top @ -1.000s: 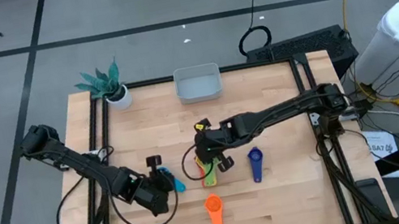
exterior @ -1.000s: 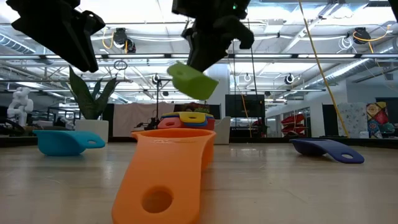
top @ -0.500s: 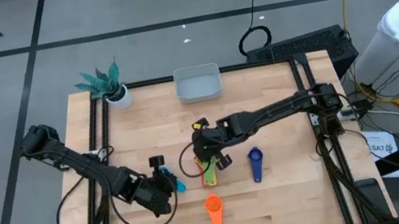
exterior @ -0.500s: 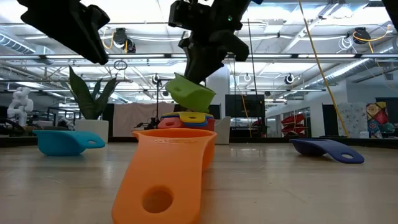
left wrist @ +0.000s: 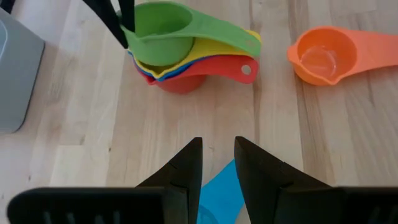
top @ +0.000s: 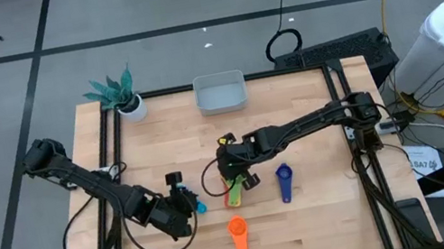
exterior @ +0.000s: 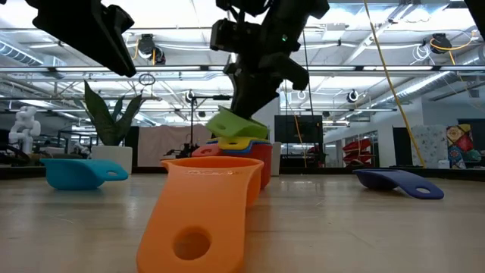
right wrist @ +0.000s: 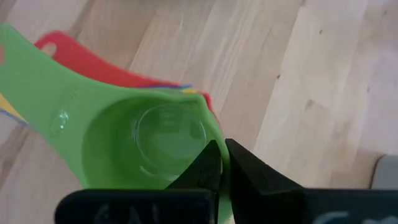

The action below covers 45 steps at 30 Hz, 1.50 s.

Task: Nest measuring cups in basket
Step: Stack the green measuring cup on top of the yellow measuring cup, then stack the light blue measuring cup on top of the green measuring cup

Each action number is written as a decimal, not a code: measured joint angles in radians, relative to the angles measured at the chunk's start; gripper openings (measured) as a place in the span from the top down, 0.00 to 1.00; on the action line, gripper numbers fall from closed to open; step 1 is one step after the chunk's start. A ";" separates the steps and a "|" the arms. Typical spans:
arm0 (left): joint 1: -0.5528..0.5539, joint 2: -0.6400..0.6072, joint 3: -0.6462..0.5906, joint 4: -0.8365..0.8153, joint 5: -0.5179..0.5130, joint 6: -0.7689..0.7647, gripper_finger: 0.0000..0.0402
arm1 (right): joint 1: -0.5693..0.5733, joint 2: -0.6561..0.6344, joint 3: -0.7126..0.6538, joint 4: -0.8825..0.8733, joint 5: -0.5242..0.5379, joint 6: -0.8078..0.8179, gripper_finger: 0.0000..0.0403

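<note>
A green cup (left wrist: 161, 28) sits on top of a stack of yellow (left wrist: 214, 51), blue and red (left wrist: 186, 79) cups at the table's middle (top: 233, 192). My right gripper (right wrist: 222, 163) is shut on the green cup. My left gripper (left wrist: 217, 152) hovers open to the left of the stack, above a light blue cup (exterior: 76, 173) that rests on the table. An orange cup (top: 237, 232) lies near the near edge. A dark blue cup (top: 284, 182) lies to the right of the stack. The grey-blue basket (top: 220, 94) stands at the far edge. My right gripper pinches the green cup's rim (right wrist: 210, 127) on the side opposite its handle, one finger inside the bowl and one outside. The fingers come from above, pointing down. The cup is tilted (exterior: 236, 123), its bowl settled into the yellow cup below it.
A white pot with a teal plant (top: 128, 100) stands at the far left corner. Black rails frame the wooden table (top: 330, 215). Bare wood lies between the stack and the basket and along the right side.
My right gripper has come down with the green cup, from hanging clear above the stack to resting in the yellow cup on top of it. The cup stays tilted in the hold.
</note>
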 joint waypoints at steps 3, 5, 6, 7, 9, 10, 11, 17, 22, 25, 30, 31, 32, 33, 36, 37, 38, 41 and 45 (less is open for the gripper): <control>0.000 0.000 0.000 0.000 0.000 0.000 0.76 | 0.000 0.000 0.000 0.019 0.001 0.000 0.94; 0.000 0.000 0.000 0.001 0.000 -0.005 0.76 | 0.000 0.000 0.000 0.036 0.001 -0.001 0.91; 0.000 0.000 0.000 0.000 0.000 -0.005 0.76 | 0.000 0.000 0.000 0.038 0.001 -0.002 0.90; 0.000 0.000 0.000 0.001 0.000 -0.005 0.76 | 0.000 -0.001 0.000 0.038 0.001 -0.002 0.89; 0.000 0.000 0.000 0.001 0.000 -0.006 0.76 | 0.000 -0.001 0.000 0.036 0.000 -0.002 0.86; 0.000 0.000 0.000 0.001 0.000 -0.007 0.76 | 0.000 -0.001 0.000 0.034 0.001 -0.001 0.84; 0.000 0.000 0.000 0.001 0.000 -0.007 0.76 | 0.000 -0.001 0.000 0.034 0.000 -0.001 0.82; 0.000 0.000 0.000 0.001 0.000 -0.011 0.76 | 0.000 -0.001 0.000 0.030 0.002 0.000 0.73; 0.000 0.000 0.000 0.001 0.000 -0.011 0.76 | 0.000 -0.001 0.000 0.037 0.002 0.027 0.67; 0.000 0.000 0.000 0.001 0.000 -0.011 0.76 | 0.000 -0.001 0.000 0.037 0.005 0.049 0.65; 0.000 0.000 0.000 -0.002 0.000 -0.011 0.76 | 0.010 -0.045 0.000 -0.001 0.084 0.098 0.65; 0.000 0.000 0.000 -0.006 0.001 -0.011 0.76 | 0.012 -0.063 0.000 -0.018 0.095 0.112 0.65; 0.000 0.000 0.000 -0.010 0.001 -0.011 0.76 | 0.018 -0.078 0.000 -0.041 0.109 0.132 0.65; 0.000 0.000 0.000 -0.013 0.001 -0.012 0.76 | 0.019 -0.091 0.000 -0.064 0.110 0.159 0.65; 0.000 0.000 0.000 -0.025 0.001 -0.023 0.76 | 0.032 -0.126 0.001 -0.168 0.106 0.275 0.65; 0.000 0.000 0.000 -0.028 0.001 -0.031 0.76 | 0.040 -0.135 0.000 -0.204 0.106 0.312 0.65; 0.000 0.000 0.000 -0.031 0.001 -0.035 0.76 | 0.049 -0.143 -0.001 -0.237 0.106 0.344 0.65; 0.000 0.000 0.000 -0.028 0.014 -0.038 0.76 | 0.095 -0.160 -0.042 -0.271 0.107 0.417 0.65; -0.013 0.000 0.000 -0.014 0.076 -0.015 0.76 | 0.172 -0.180 -0.128 -0.272 0.106 0.518 0.65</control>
